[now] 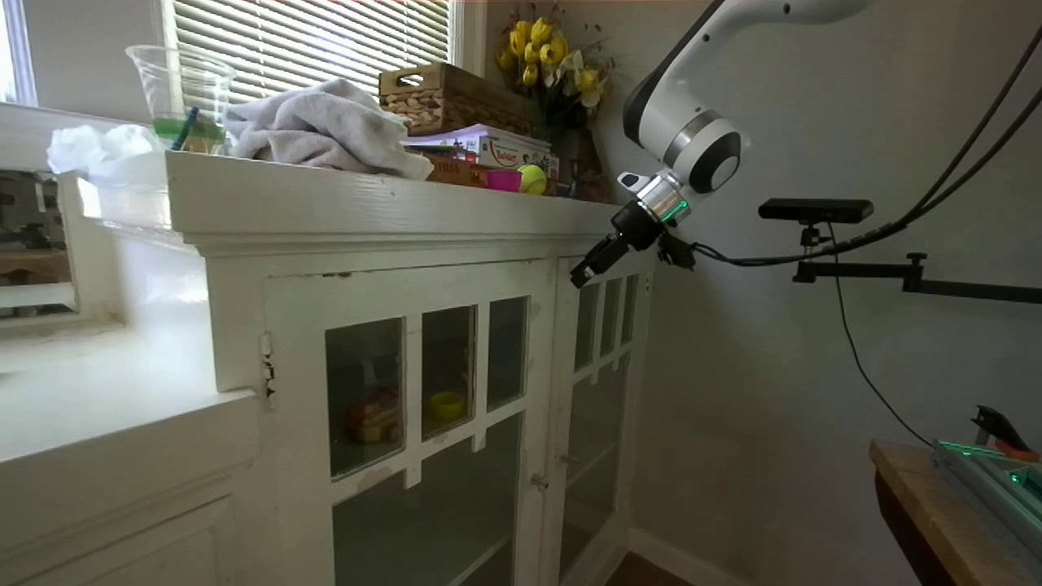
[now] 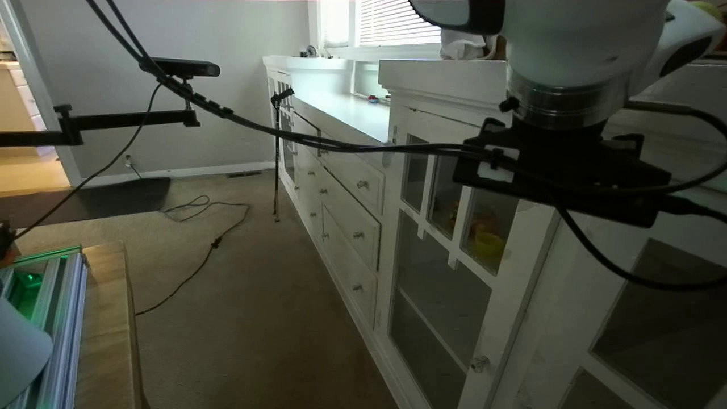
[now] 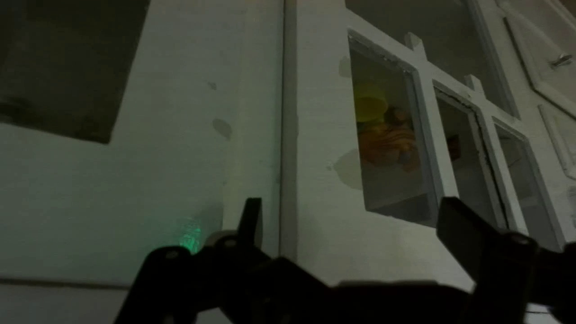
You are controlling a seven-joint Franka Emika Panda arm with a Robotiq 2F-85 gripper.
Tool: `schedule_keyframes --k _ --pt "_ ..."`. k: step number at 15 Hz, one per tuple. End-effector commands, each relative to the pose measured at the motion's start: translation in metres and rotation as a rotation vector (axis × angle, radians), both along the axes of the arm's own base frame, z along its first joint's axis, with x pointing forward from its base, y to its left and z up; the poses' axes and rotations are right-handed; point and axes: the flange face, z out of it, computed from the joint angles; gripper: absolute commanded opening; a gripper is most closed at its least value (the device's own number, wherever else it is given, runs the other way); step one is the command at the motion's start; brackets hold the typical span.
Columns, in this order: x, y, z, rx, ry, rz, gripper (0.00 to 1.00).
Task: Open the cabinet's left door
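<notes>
Arm [image 1: 684, 102] slopes down from higher than the cabinet [image 1: 407, 203], bent so the tool [image 3: 351, 202] points down and toward the cabinet's upper front; can't tell if they touch. Tool's spread wide, nothing gripped; in the wrist view an edge of the left door [image 3: 435, 135] shows in its gap. That door fills the left half of the cabinet's front, looks closed.

Rm btwn cabinet [image 2: 443, 78] & tbl [image 2: 107, 324], but cables [image 2: 341, 146] hang across
</notes>
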Motion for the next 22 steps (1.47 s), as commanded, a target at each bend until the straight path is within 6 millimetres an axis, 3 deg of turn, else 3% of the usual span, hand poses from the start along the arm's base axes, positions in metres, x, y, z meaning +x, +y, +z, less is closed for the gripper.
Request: schedule_keyframes --k 1,15,22 --pt "0.006 0.000 0.001 0.015 -0.024 -0.030 1.00" --pt "0.037 0.016 -0.009 0.030 -0.048 0.029 1.00" --pt "0.043 0.018 -0.011 0.015 -0.053 0.066 1.00"
